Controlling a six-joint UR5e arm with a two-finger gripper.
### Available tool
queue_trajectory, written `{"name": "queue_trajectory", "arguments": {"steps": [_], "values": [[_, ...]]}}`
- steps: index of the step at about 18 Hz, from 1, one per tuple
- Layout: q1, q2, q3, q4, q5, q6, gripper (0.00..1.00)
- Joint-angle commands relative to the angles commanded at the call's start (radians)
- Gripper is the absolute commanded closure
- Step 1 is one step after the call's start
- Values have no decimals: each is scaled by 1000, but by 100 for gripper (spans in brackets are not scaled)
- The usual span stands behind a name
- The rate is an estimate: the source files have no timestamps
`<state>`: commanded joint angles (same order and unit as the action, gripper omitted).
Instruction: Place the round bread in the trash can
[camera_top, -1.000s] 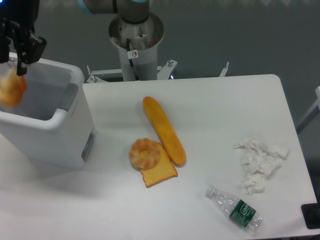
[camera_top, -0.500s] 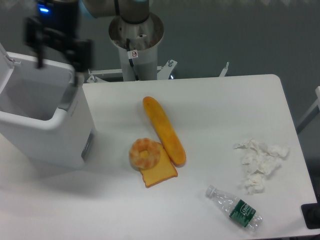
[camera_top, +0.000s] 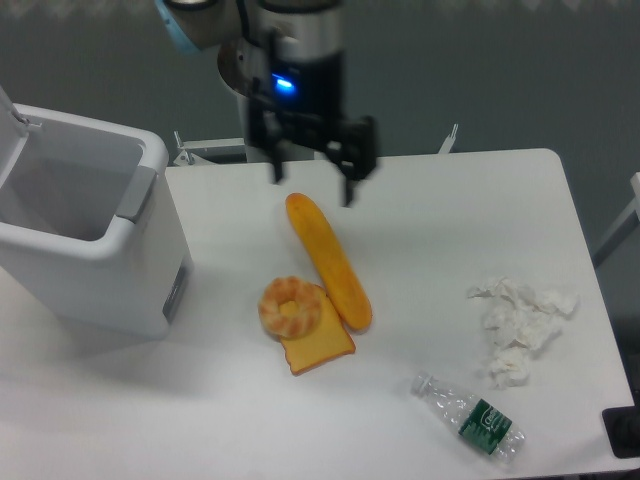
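The white trash can (camera_top: 90, 262) stands at the table's left with its lid up; what lies inside is hidden from here. The round bread is out of view. My gripper (camera_top: 313, 192) hangs open and empty over the table's back middle, high above the top end of the long orange baguette (camera_top: 328, 259), well right of the trash can.
A ring-shaped bread (camera_top: 290, 306) lies on a toast slice (camera_top: 320, 347) next to the baguette. Crumpled white tissues (camera_top: 520, 327) and a plastic bottle (camera_top: 470, 416) lie at the right. The arm's base column (camera_top: 275, 120) stands behind the table.
The round bread fell from the gripper into the trash can and is no longer visible. The open gripper then swung right from over the trash can to above the baguette.
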<state>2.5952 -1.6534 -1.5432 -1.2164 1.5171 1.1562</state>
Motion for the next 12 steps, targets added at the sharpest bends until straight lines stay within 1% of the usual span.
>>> {"name": "queue_trajectory", "arguments": {"steps": [2,4,5,8,10,12], "values": [[52,-51,8,-2,6,98,0],[77,-92,9,-2,26,144,0],[85,-132,11,-2,61,169,0],[86,-181,11,-2,80,192,0],[105,-203,18,3,77,194,0],[105,-219,28,11,75,194,0]]}}
